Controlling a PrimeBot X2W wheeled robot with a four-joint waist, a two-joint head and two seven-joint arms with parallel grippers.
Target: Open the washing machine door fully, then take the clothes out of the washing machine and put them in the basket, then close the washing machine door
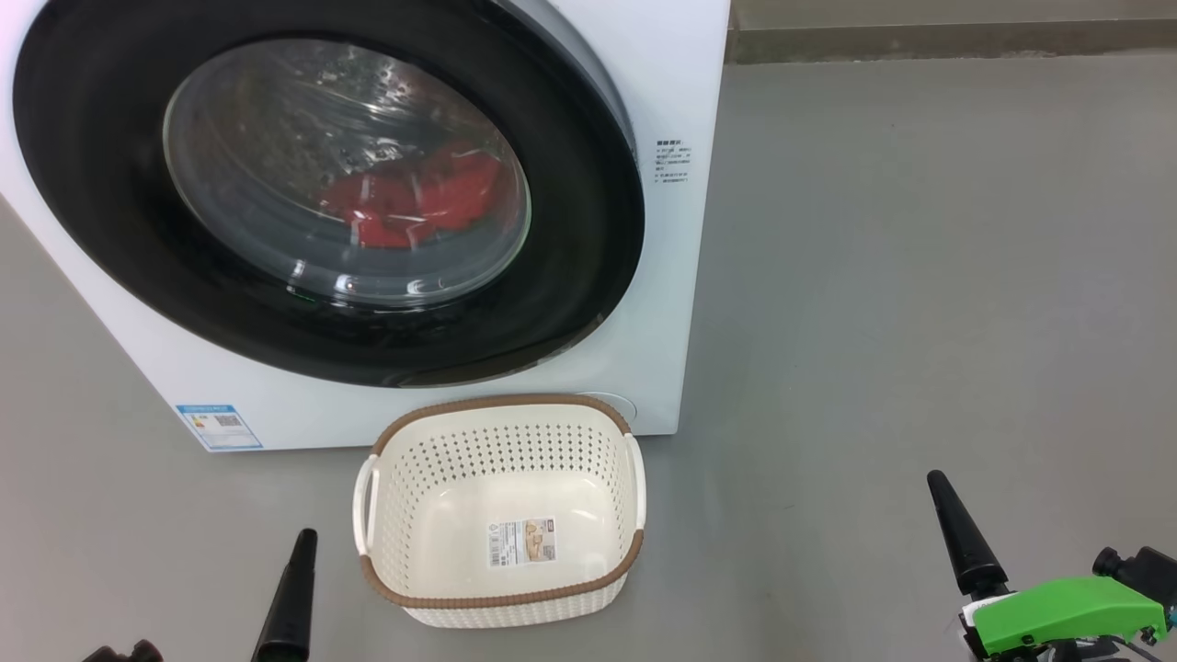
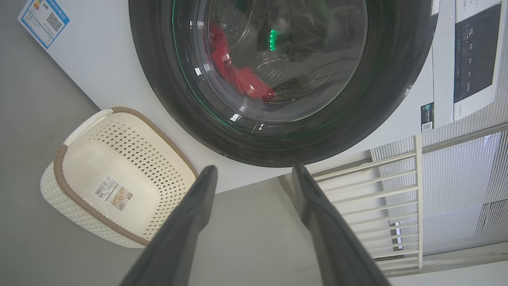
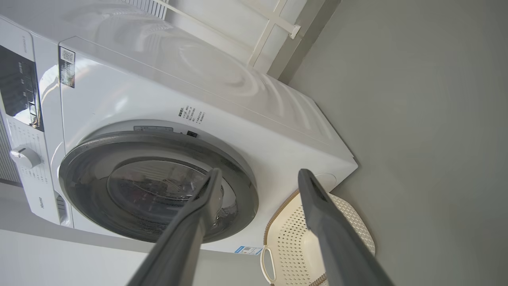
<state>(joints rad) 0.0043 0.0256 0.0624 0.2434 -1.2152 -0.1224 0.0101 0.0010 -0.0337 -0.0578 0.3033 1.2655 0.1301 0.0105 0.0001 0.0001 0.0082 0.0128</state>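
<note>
Head view: the white, boxy washing machine (image 1: pixel 662 74) stands on a smooth grey floor (image 1: pixel 874 276). Its round washing machine door (image 1: pixel 110 230) lies shut, a glossy black rim around a bulging glass bowl. Red clothes (image 1: pixel 414 198) sit behind the glass in the drum. The oval basket (image 1: pixel 501 602), perforated cream plastic with a brown woven-look rim, stands just before the machine.

Left wrist view: the left jaws stand released, their tapered dark fingers (image 2: pixel 190 222) spread apart and holding nothing. A white slatted railing (image 2: pixel 397 190) stands beside the machine.

Right wrist view: the right jaws are released too, fingers (image 3: pixel 329 230) apart, over door and basket. A round knob (image 3: pixel 24 157) sits near the dark control panel (image 3: pixel 20 91).
</note>
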